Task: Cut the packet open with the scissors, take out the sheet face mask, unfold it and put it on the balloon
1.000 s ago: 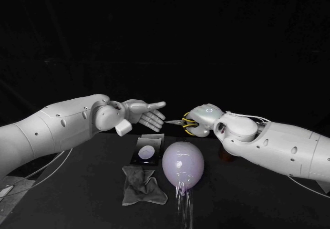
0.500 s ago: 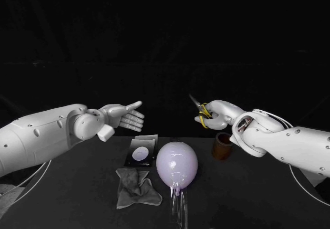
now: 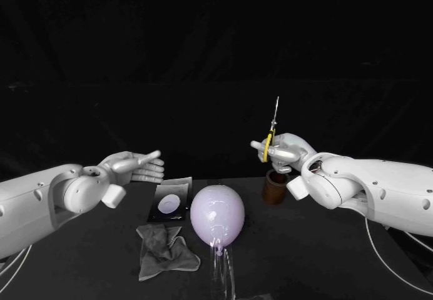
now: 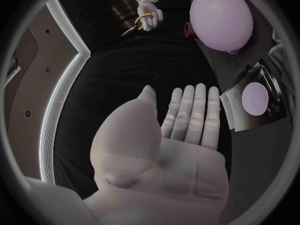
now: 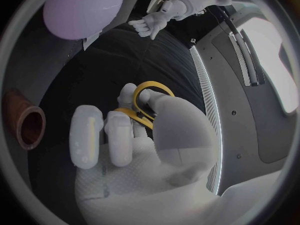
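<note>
Our right hand (image 3: 281, 152) grips the yellow-handled scissors (image 3: 273, 125), blades pointing to 12 o'clock, raised above the surface (image 3: 306, 262). Our left hand (image 3: 135, 165) is released and empty, its fingers stretched out. The balloon (image 3: 216, 215) lies at the centre. From it we see the packet (image 3: 169, 200) at 10 o'clock, the crumpled grey cloth (image 3: 165, 250) at 8 and a brown cup (image 3: 273, 187) at 2.

Brown open-topped cup (image 3: 273, 189) upright on the black table (image 3: 316, 259).
</note>
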